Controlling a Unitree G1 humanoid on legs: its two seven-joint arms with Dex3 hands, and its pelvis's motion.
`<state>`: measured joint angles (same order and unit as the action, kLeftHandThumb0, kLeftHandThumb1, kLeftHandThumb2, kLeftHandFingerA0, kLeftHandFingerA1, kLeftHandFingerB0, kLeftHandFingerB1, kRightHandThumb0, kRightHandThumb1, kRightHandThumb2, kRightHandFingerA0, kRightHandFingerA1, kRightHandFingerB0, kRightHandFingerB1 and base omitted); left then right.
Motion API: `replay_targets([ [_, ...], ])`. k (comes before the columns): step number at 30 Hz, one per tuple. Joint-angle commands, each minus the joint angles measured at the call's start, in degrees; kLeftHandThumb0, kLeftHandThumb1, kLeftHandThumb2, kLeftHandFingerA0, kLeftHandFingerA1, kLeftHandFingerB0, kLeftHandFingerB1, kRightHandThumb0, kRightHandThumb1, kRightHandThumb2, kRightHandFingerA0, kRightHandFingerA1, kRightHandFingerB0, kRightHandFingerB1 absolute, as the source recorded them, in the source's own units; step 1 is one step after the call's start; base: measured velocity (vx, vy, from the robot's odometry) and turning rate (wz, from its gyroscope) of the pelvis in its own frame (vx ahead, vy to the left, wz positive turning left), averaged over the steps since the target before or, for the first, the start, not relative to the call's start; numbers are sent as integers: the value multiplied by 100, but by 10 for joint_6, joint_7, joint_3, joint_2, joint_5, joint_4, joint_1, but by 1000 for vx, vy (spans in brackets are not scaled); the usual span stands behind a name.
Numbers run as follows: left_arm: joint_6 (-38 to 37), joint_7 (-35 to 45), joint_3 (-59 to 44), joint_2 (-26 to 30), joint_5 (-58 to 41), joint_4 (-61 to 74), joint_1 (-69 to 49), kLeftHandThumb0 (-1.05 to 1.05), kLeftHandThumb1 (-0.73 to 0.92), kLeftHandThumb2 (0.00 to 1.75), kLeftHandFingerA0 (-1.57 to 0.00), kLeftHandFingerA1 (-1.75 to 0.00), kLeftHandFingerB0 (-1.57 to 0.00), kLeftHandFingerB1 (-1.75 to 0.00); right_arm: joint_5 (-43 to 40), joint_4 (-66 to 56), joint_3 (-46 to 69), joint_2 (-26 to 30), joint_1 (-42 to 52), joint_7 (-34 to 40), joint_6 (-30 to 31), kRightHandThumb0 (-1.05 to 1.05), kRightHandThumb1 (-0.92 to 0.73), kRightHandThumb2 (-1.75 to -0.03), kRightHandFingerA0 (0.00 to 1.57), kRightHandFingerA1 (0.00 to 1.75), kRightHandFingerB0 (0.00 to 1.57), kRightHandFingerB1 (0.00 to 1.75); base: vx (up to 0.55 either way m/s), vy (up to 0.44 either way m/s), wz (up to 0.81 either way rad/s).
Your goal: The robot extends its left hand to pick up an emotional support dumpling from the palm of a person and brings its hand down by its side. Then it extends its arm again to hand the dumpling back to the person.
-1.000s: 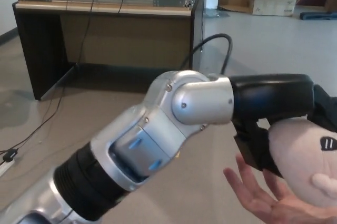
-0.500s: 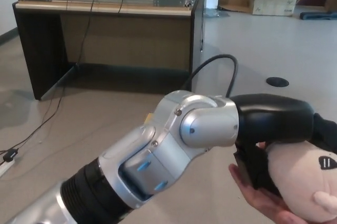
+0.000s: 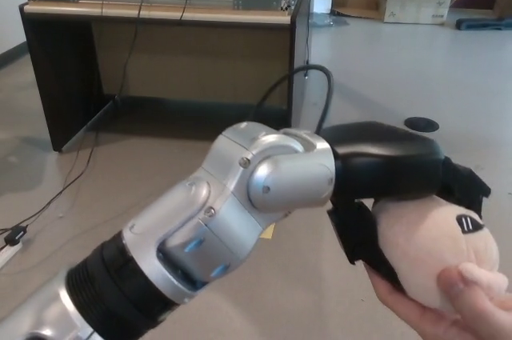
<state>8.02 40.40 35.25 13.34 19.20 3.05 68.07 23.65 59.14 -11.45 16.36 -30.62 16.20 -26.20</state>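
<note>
Left hand (image 3: 392,196) wrapped over top and left side of dumpling (image 3: 436,248), fingers closed on it; dumpling directly beneath, resting in person's palm (image 3: 456,312); right hand unseen

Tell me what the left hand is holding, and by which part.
The left hand grips the plush dumpling over its top and left side; a person's hand supports it underneath.

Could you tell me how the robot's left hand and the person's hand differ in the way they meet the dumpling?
The left hand is black and wraps the dumpling from above and its left; the person's hand is bare and lies under it, thumb on its front. Both touch the dumpling.
</note>
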Motion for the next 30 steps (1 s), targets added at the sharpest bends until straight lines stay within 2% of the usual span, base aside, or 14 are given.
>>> replay_targets([
  [1,-4,21,-25,9,12,4,14,-43,63,58,-76,-100,-80,-75,6,1,1,16,-7,11,6,-47,-69,-61,61,50,56,38,0,0,0],
  [2,-5,22,-26,8,13,4,13,-43,63,58,-76,-100,-80,-75,7,1,1,16,-7,11,6,-47,-69,-61,61,50,56,38,0,0,0],
  [3,4,31,-36,11,7,0,23,-78,39,91,0,0,0,-3,-87,3,59,-9,-6,-70,11,-49,-71,-62,90,58,77,44,0,0,0],
  [5,8,35,-41,11,5,-2,26,-78,39,91,0,0,0,-3,-125,4,86,-20,-6,-106,14,-49,-71,-62,90,58,77,44,0,0,0],
  [6,11,43,-44,13,5,-4,34,-78,39,90,0,0,0,-2,-113,3,86,-19,-7,-99,11,-48,-72,-62,87,49,74,46,0,0,0],
  [8,16,56,-49,16,2,-7,47,-77,39,90,0,0,0,-1,-100,2,84,-18,-6,-90,5,-46,-71,-62,92,55,76,46,0,0,0],
  [27,20,86,-61,11,4,-11,49,-78,40,90,0,0,0,0,-94,-4,95,-17,-12,-109,15,-49,-71,-63,93,52,76,45,0,0,0],
  [28,24,90,-70,15,-4,-7,48,-105,44,77,0,0,0,-2,-94,-2,95,-17,-12,-109,15,-52,-72,-63,95,52,76,45,0,0,0],
  [30,29,97,-85,20,-17,-1,47,-105,44,77,0,0,0,-2,-94,2,95,-16,-11,-109,17,-52,-72,-63,95,52,76,45,0,0,0],
])
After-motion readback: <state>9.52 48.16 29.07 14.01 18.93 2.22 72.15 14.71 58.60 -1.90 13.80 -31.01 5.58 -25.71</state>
